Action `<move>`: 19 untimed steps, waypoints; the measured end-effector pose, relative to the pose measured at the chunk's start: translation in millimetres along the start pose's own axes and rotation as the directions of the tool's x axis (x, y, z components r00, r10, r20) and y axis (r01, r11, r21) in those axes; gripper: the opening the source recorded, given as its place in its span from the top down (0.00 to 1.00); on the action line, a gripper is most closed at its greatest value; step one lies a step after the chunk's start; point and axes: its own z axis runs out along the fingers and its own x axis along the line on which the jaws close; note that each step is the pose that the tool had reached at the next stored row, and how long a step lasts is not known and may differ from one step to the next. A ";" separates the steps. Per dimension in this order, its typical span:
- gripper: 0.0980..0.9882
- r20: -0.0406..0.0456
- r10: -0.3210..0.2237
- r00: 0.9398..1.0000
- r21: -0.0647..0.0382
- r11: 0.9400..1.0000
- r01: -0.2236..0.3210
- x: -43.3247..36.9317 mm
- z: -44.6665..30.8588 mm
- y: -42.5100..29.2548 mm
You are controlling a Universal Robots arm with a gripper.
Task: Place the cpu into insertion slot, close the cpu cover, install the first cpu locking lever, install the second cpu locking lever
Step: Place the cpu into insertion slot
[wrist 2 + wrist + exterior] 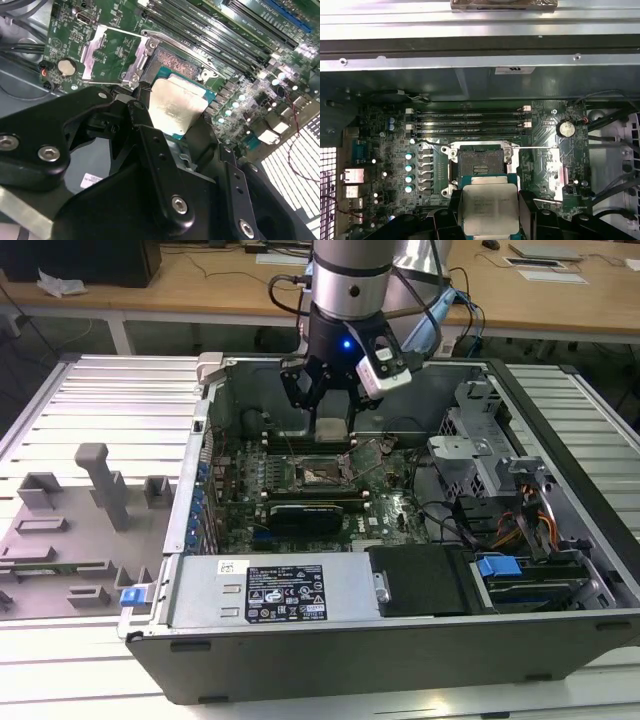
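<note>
My gripper hangs inside the open computer case, shut on the cpu. In both wrist views the cpu shows its pale metal top between the black fingers, held flat. It hovers a little above the green board, roughly over the insertion slot. The insertion slot lies bare, its dark centre exposed. The cpu cover is swung open, away from the slot. A thin metal locking lever runs along the slot's edge, unlatched.
Rows of memory modules lie just beyond the slot. A long black block sits in front of it. The power supply, a drive cage and cables fill the case's front and right. A grey fixture lies at the exterior view's left.
</note>
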 end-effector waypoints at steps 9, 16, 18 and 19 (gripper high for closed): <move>0.51 0.011 0.094 0.996 0.000 0.996 -0.094 0.4 11.8 -1.1; 0.51 0.022 0.220 0.975 -0.002 0.975 -0.220 0.4 12.9 -1.2; 0.51 0.026 0.264 0.964 -0.003 0.965 -0.264 0.4 13.2 -1.2; 0.51 0.028 0.286 0.958 -0.004 0.958 -0.286 0.4 13.4 -1.2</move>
